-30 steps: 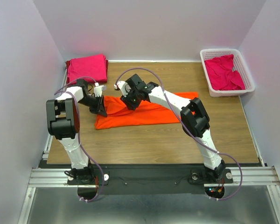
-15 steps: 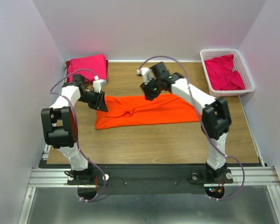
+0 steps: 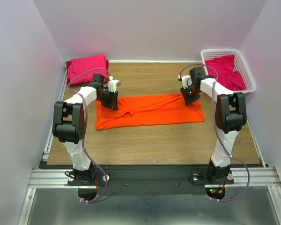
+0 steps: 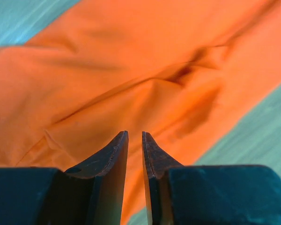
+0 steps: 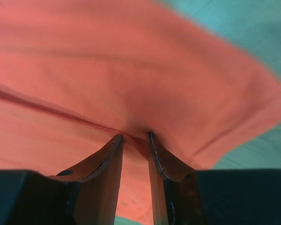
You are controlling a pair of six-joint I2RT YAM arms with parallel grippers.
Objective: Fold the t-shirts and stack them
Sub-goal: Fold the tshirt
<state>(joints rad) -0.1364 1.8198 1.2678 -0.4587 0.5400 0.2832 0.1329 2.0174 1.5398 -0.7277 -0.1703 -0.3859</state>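
T-shirt [image 3: 154,108], orange, bunched between right gripper [image 5: 135,136] fingers, beneath left gripper [image 4: 135,134]

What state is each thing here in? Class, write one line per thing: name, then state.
orange t-shirt: folded into a long strip, lying flat
pink t-shirt stack: folded, at the far left corner
crumpled pink t-shirts: unfolded, inside the basket
white lattice basket: upright, holding t-shirts
left gripper: slightly open over the orange cloth, holding nothing
right gripper: jaws apart, tips at a crease; grip unclear
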